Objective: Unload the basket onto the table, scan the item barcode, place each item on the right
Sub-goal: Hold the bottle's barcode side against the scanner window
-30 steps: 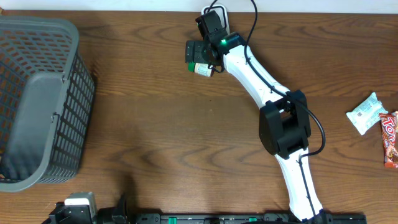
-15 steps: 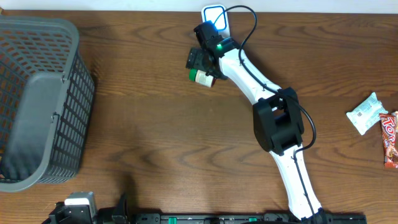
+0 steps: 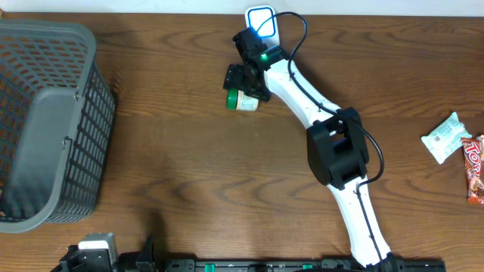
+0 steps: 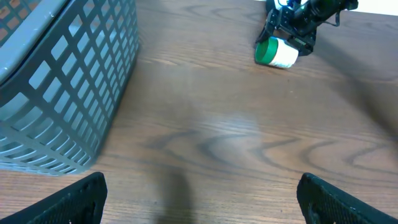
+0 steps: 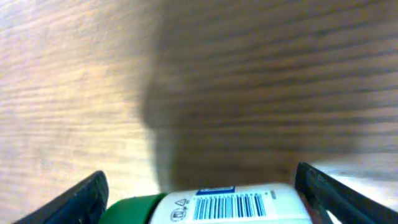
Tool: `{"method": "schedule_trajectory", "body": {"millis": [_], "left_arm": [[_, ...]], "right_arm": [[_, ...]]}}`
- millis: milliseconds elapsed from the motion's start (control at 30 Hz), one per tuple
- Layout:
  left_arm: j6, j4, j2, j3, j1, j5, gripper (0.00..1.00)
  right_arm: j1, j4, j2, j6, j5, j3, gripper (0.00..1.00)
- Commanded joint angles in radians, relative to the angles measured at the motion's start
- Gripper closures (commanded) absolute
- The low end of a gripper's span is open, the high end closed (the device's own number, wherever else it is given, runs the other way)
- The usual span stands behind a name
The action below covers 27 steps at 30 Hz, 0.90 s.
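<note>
On the brown wooden table (image 3: pixel 174 151), your right gripper (image 3: pixel 246 83) is straddling the green-capped white bottle (image 3: pixel 243 100), lying nine-to-three between wide jaws; grip unclear.

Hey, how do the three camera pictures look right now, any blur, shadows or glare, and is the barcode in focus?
Right wrist: the table is blurred, with a dark shadow across its middle, yet the barcode on the bottle at the bottom edge is sharp. Left wrist: a pale sheen on the wood, the far bottle slightly soft. Overhead: evenly lit and sharp.
</note>
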Motion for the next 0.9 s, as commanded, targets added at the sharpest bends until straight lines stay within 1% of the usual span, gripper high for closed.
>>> {"method": "schedule_trajectory", "body": {"millis": [0,67,167,267,367,500,633,700,800,867], "left_arm": [[0.016,0.001,-0.003,0.003,0.004,0.010,0.02],[0.016,0.001,-0.003,0.003,0.004,0.010,0.02],[0.016,0.001,-0.003,0.003,0.004,0.010,0.02],[0.016,0.001,-0.003,0.003,0.004,0.010,0.02],[0.016,0.001,-0.003,0.003,0.004,0.010,0.02],[0.016,0.001,-0.003,0.003,0.004,0.010,0.02],[0.016,0.001,-0.003,0.003,0.004,0.010,0.02],[0.016,0.001,-0.003,0.003,0.004,0.010,0.02],[0.016,0.001,-0.003,0.004,0.004,0.010,0.02],[0.016,0.001,-0.003,0.003,0.004,0.010,0.02]], "right_arm": [[-0.017,-0.036,-0.034,-0.087,-0.118,0.004,0.19],[-0.020,-0.060,-0.053,-0.120,-0.122,0.004,0.19],[-0.026,-0.074,-0.082,-0.214,-0.163,0.004,0.17],[-0.027,-0.074,-0.096,-0.351,-0.264,0.004,0.15],[-0.028,-0.078,-0.095,-0.448,-0.391,-0.001,0.13],[-0.017,-0.094,-0.095,-0.579,-0.459,-0.006,0.12],[0.008,-0.095,-0.095,-0.679,-0.462,-0.007,0.12],[0.018,-0.095,-0.095,-0.694,-0.441,-0.007,0.12],[0.040,-0.096,-0.095,-0.693,-0.322,-0.007,0.10],[0.059,-0.088,-0.095,-0.693,-0.240,-0.007,0.05]]}}
